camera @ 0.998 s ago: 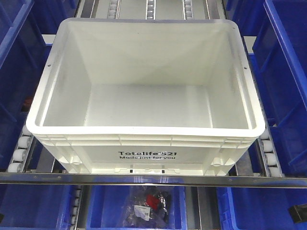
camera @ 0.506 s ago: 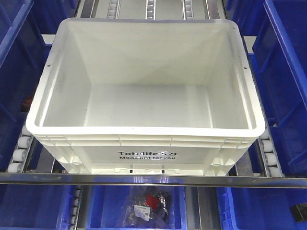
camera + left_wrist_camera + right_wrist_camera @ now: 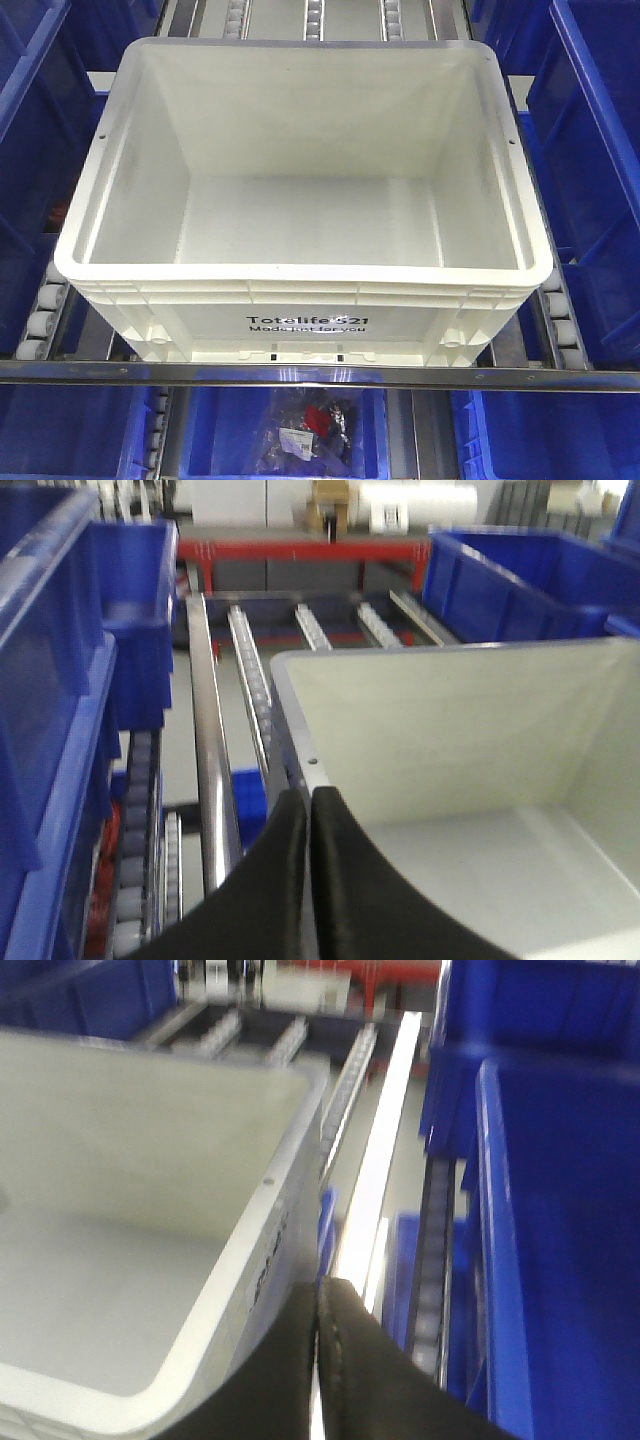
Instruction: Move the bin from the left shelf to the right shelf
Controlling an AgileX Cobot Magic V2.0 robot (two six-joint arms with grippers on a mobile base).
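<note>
Both tools are pinched closed, holding nothing: left tool (image 3: 310, 880) at the white bin's (image 3: 300, 270) left rim, right tool (image 3: 320, 1360) beside its right wall. The bin rests on the roller shelf (image 3: 40, 310), so it seems placed. Next I'd withdraw without nudging it.

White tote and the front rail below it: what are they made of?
Tote: looks like moulded plastic, white with a smooth semi-matte finish; the ribbed rim and moulded corners suggest it. Front rail: likely steel or aluminium, bright polished, and it mirrors the blue bins. Wheels: probably white plastic.
</note>
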